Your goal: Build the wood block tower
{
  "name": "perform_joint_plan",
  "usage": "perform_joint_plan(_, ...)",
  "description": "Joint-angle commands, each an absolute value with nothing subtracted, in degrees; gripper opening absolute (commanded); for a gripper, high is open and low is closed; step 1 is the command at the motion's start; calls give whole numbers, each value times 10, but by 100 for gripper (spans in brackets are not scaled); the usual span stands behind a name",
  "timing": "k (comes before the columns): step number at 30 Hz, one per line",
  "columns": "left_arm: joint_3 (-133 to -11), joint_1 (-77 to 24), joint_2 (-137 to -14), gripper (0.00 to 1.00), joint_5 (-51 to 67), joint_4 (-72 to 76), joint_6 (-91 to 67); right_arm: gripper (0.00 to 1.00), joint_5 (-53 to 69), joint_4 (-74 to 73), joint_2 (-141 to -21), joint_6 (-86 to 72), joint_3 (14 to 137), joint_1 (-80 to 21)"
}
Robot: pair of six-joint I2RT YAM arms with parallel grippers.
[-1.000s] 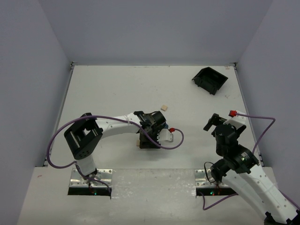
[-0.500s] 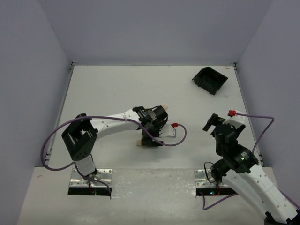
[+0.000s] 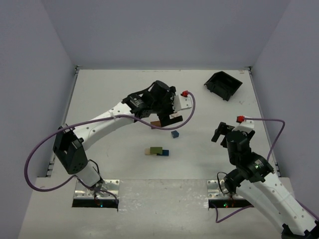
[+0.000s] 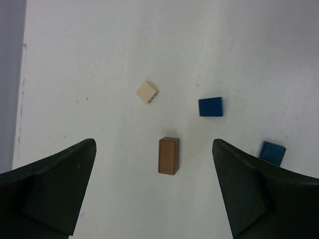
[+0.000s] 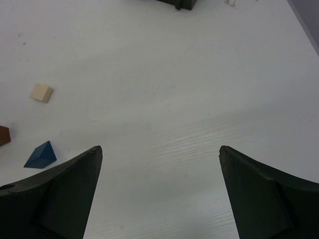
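Left tool (image 4: 153, 145) jaws wide apart, empty, above reddish-brown oblong wood block (image 4: 168, 156) on white bench (image 4: 99, 59) (jaws straddle its narrow sides). Centre first, descend straight. Tan-green-blue wood block tower base (image 3: 157, 151) lies nearer arm bases. Right tool (image 5: 158, 152) apart, empty.

The table (image 4: 99, 59) is white and matt, with faint grain-like streaks and small scuffs. The reddish brown block (image 4: 168, 156) looks like painted wood, smooth and dull. Near it, the pale tan block (image 4: 147, 92) looks like bare, unvarnished wood. The square blue block (image 4: 210, 106) and the other blue block (image 4: 272, 152) carry flat, even paint. Well apart from the brown block, the black bin (image 3: 223, 85) looks like hard plastic with a slight sheen. The left gripper (image 4: 153, 143) has 2 fingers (image 4: 55, 189) of dark, matt plastic.
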State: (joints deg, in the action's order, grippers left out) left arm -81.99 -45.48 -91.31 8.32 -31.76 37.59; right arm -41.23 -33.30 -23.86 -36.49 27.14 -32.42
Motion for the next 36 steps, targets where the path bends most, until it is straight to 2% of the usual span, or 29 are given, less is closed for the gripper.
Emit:
perform_joint_plan(1,-773,-415,-918,100,79,-260,438,99,-378,-327,-238,-382,279,-324)
perform_joint_plan(10,-756,-364,-973,100,148,-300,476,99,-393,-327,-245,-391,277,-323)
perform_joint_plan(17,-713,-347,-1023,100,147,-280,499,99,-421,-337,-234,-396,278,-324)
perform_joint_plan(28,-712,-336,-1081,97,156,-258,497,99,-438,-350,-230,-392,276,-323)
perform_joint_plan(32,-705,-336,-1089,93,153,-245,496,99,-439,-353,-229,-394,277,-323)
perform_joint_plan(33,-705,-336,-1089,89,154,-245,495,99,-439,-354,-228,-394,277,-324)
perform_joint_plan(35,-705,-335,-1091,73,157,-244,493,99,-440,-354,-227,-395,278,-324)
perform_joint_plan(36,-705,-335,-1090,72,158,-244,492,99,-440,-354,-227,-396,277,-323)
